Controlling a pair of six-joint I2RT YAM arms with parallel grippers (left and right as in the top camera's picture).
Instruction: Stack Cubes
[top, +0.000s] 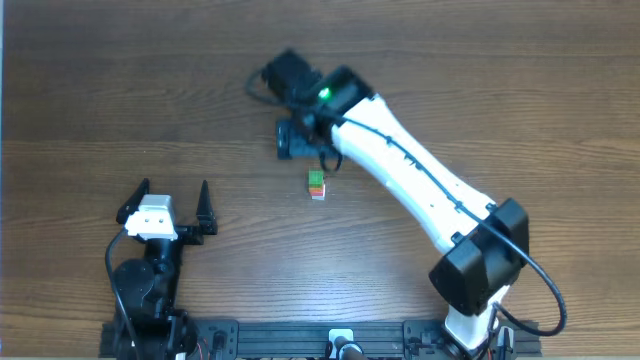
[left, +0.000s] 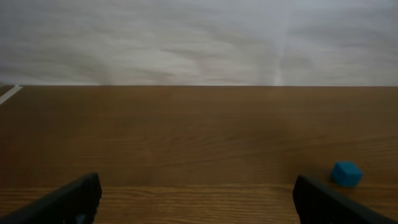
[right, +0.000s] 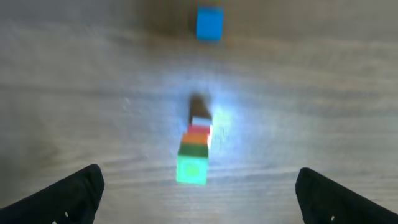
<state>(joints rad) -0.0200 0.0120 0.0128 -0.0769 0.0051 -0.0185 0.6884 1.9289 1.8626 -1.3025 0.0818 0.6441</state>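
A small stack of cubes (top: 317, 185) stands on the wooden table, green on top, then orange, red and white. In the right wrist view the stack (right: 193, 155) is seen from above, with a loose blue cube (right: 209, 23) lying beyond it. My right gripper (right: 199, 198) hangs open above the stack with nothing between its fingers; in the top view it (top: 298, 140) shows farther up than the stack. My left gripper (top: 172, 192) rests open near the left base, holding nothing. The left wrist view has the blue cube (left: 346, 173) ahead and to the right of the left gripper (left: 198, 191).
The wooden table (top: 520, 90) is bare around the stack and the loose blue cube. A pale wall (left: 199, 37) rises behind the table's far edge in the left wrist view.
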